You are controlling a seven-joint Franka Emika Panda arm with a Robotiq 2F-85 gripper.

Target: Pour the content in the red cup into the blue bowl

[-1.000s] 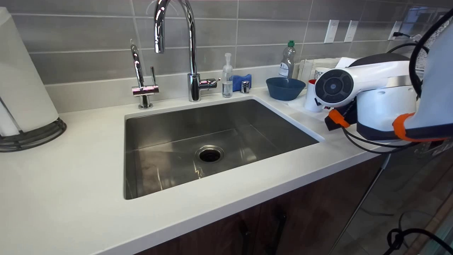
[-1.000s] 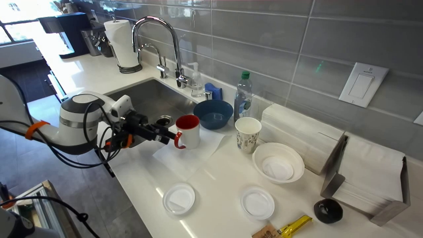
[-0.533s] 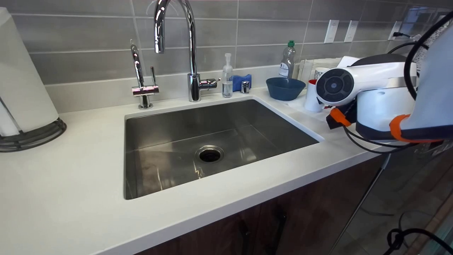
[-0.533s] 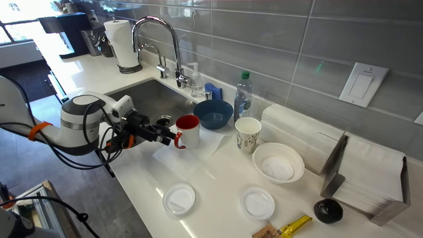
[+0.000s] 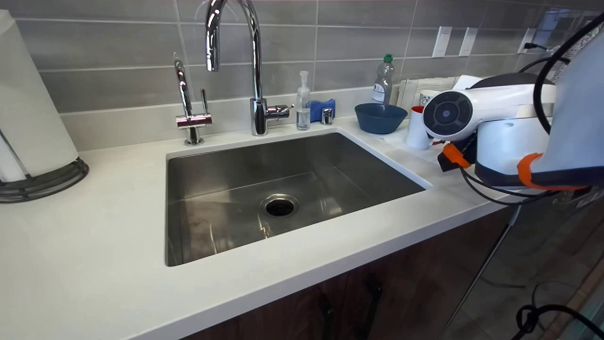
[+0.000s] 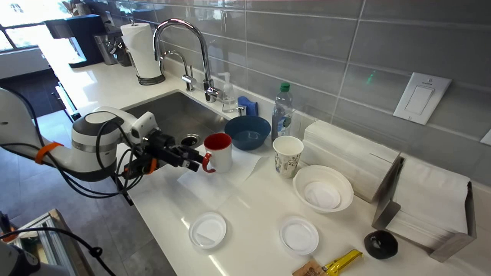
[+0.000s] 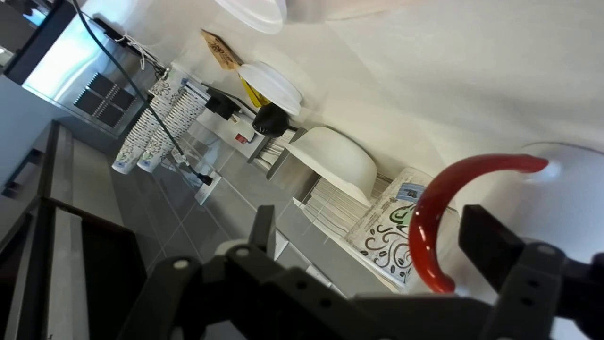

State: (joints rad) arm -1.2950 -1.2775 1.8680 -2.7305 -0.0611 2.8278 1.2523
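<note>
The red cup (image 6: pixel 222 158) is a mug, white outside and red inside, standing upright on a paper sheet; its contents are out of sight. Its red handle (image 7: pixel 424 222) faces my gripper (image 6: pixel 198 161). The jaws stand wide apart in the wrist view, where the gripper (image 7: pixel 369 224) has the handle between its fingers, closer to the right finger (image 7: pixel 490 250). That finger overlaps the handle's loop in the picture; I cannot tell if they touch. Just behind the mug, beside the sink, sits the blue bowl (image 6: pixel 247 134), with no contents showing. Both exterior views show bowl and mug.
A paper cup (image 6: pixel 287 163), a white bowl (image 6: pixel 343 184) and a soap bottle (image 6: pixel 282 115) stand near the mug. Small white dishes (image 6: pixel 207 230) lie toward the front. The sink (image 5: pixel 283 174) with its tall faucet (image 5: pixel 257 61) is on the bowl's other side.
The arm has shifted slightly, its wrist a little to the right in both exterior views. The fingertips stay by the handle, still open. Mug and bowl have not moved.
</note>
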